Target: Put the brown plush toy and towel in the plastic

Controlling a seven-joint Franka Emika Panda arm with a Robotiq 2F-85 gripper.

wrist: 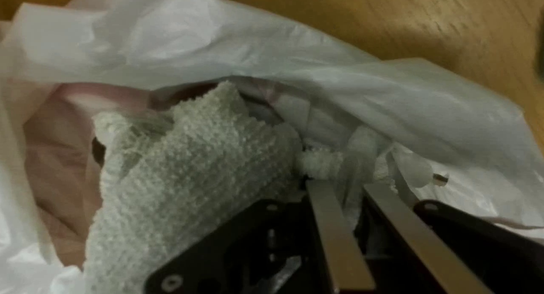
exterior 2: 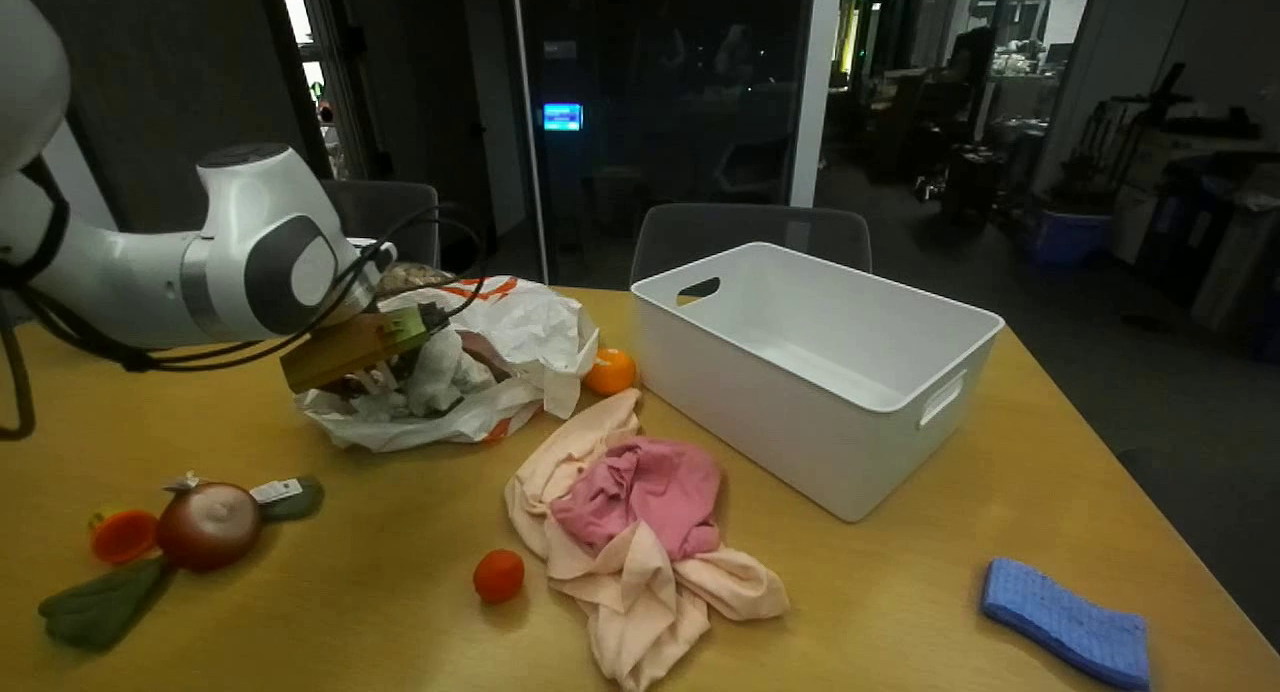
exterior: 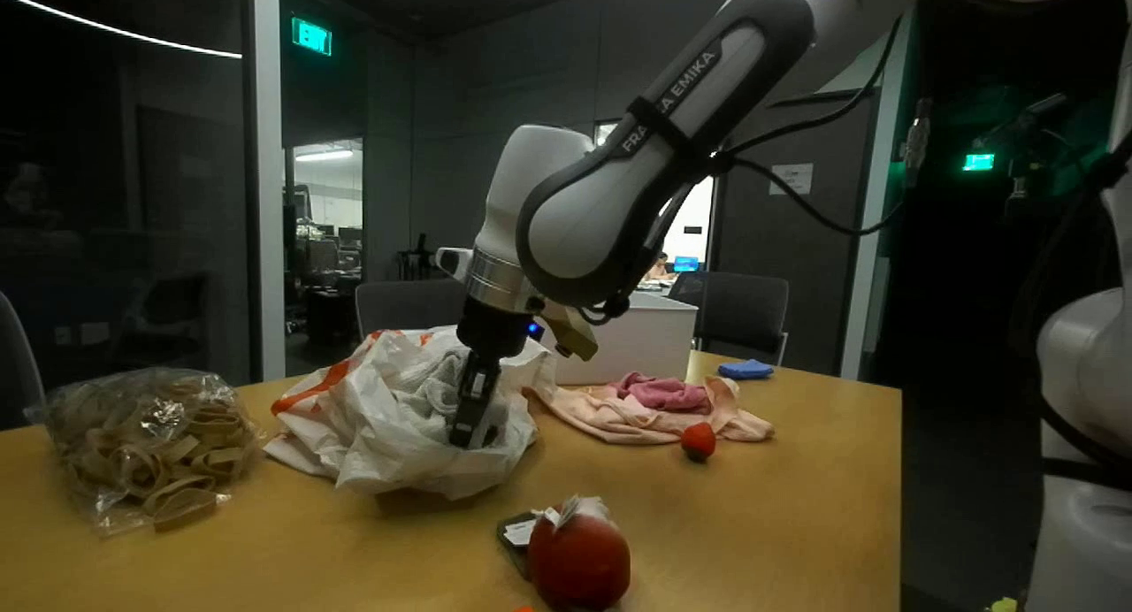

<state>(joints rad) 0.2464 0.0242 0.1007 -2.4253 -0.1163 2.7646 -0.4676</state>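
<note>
A white plastic bag [exterior: 371,457] with orange-red print lies crumpled and open on the table; it also shows in both other views [exterior 2: 530,322] [wrist: 255,35]. A grey-white terry towel [wrist: 191,166] is bunched inside its mouth, seen too in both exterior views [exterior: 433,382] [exterior 2: 437,372]. My gripper [wrist: 348,185] points down into the bag beside the towel. Its fingers are close together, with whitish towel folds filling the narrow gap; bag film may be among them. A brownish surface [wrist: 61,175] shows left of the towel; I cannot tell whether it is the plush toy.
A white bin [exterior 2: 770,422] stands beside the bag, with an orange [exterior 2: 610,372] between. Near it lie pink cloth [exterior 2: 650,492], peach cloth [exterior 2: 640,597], a red ball-like item [exterior 2: 498,576], a blue cloth [exterior 2: 1065,617], an onion-like item [exterior 2: 210,525] and a bag of tan loops [exterior: 159,453].
</note>
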